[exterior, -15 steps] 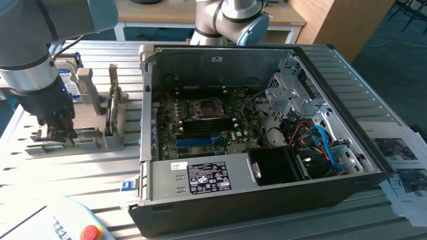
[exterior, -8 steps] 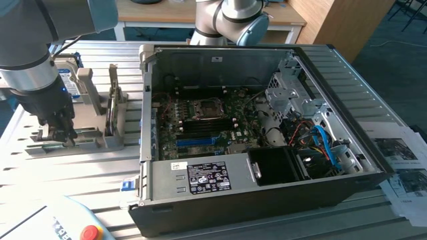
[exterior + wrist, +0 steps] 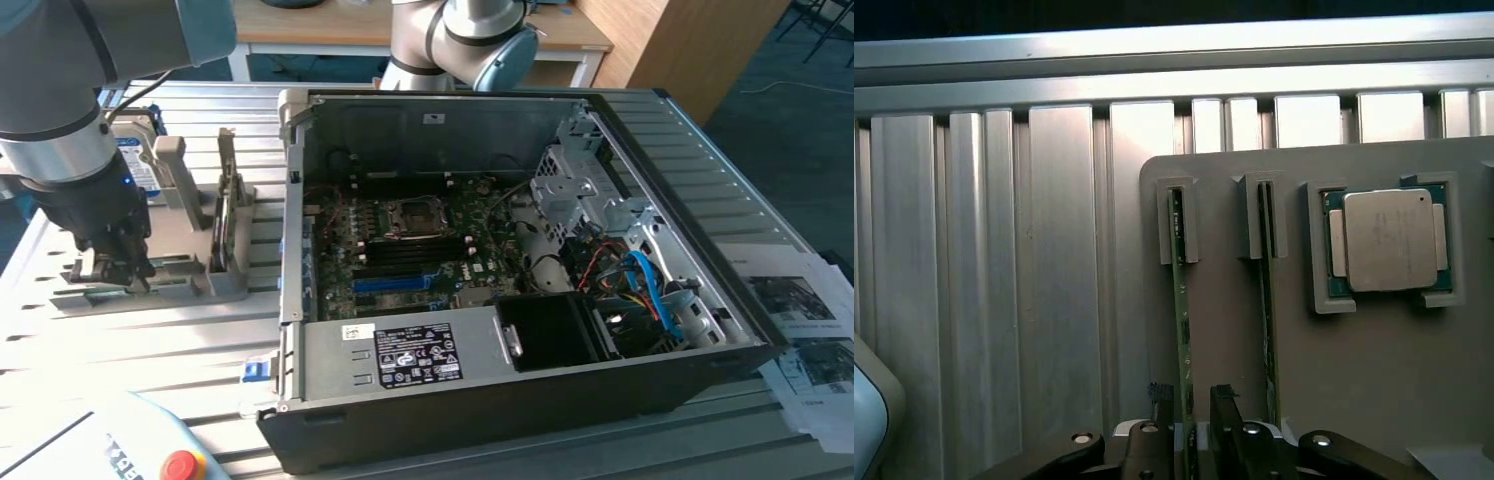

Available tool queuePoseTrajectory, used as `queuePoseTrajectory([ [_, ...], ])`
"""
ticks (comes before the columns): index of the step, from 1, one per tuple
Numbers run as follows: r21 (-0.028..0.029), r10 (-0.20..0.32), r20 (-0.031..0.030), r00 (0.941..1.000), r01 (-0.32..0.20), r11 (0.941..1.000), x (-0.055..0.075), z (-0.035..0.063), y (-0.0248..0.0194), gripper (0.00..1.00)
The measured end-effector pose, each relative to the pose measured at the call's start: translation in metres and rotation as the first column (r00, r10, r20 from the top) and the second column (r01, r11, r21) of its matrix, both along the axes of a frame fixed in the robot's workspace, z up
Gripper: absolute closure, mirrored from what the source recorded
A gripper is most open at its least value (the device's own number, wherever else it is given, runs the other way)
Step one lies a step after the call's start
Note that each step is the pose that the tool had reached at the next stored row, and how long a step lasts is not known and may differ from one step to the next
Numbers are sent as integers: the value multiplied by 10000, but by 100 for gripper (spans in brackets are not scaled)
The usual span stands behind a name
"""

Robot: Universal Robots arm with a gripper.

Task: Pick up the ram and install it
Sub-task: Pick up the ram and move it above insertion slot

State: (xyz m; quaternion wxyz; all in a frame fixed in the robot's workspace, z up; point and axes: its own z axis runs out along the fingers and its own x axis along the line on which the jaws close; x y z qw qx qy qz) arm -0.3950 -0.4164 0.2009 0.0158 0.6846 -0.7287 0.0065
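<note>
On the bench (image 3: 160, 350) beside the computer case (image 3: 534, 405), we find the ram (image 3: 1180, 300) standing on edge in its grey holder (image 3: 1374, 390), leaving both faces reachable. Our gripper (image 3: 1190, 408) straddles it, jaws apart, not pinching.

bright daylight over ribbed metal table (image 3: 160, 340), white glare on slats by its near edge. inside of computer case (image 3: 400, 125) dimmer, deep shadow in low corner. wrist view: strong shine along table's edge rail, soft shadows on gray holder (image 3: 1374, 380).
</note>
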Motion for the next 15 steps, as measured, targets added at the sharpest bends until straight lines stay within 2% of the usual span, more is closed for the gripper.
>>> queuePoseTrajectory([
  [15, 0, 1, 0, 10000, -1, 10000, 0, 0, 12, 72],
])
